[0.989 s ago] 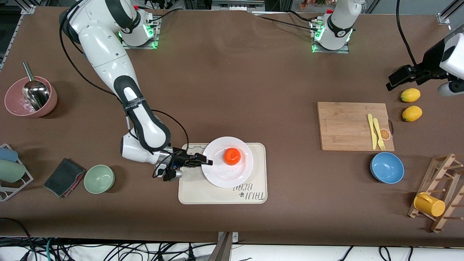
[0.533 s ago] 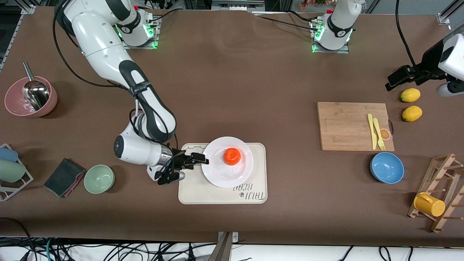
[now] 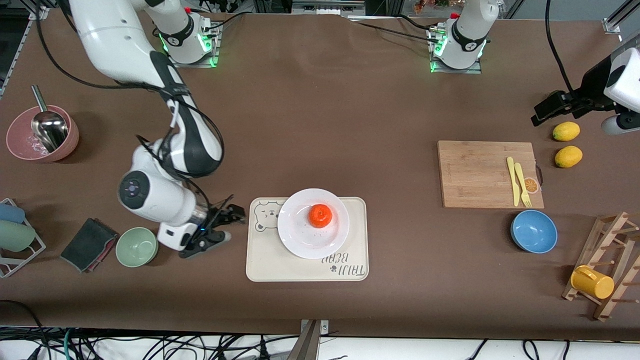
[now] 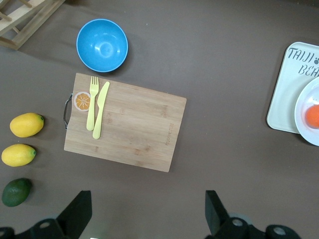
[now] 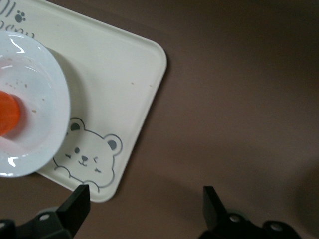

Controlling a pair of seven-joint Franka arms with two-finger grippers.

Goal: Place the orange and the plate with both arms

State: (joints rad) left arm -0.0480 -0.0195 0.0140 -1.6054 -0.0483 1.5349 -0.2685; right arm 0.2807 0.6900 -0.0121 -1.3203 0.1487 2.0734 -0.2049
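Note:
The orange sits in the middle of the white plate, which rests on the cream bear tray. My right gripper is open and empty, low over bare table beside the tray's edge toward the right arm's end. In the right wrist view my right gripper shows open, with the plate, part of the orange and the tray ahead. My left gripper waits open and empty, high over the table by the lemons. It is also open in the left wrist view.
A wooden cutting board holds a yellow fork and knife. Two lemons lie beside it, and a blue bowl sits nearer the camera. A green bowl and a dark cloth lie by the right arm.
My right gripper has drawn back from the plate's rim toward the right arm's end of the table. The plate and orange stay on the tray. The left arm has not moved.

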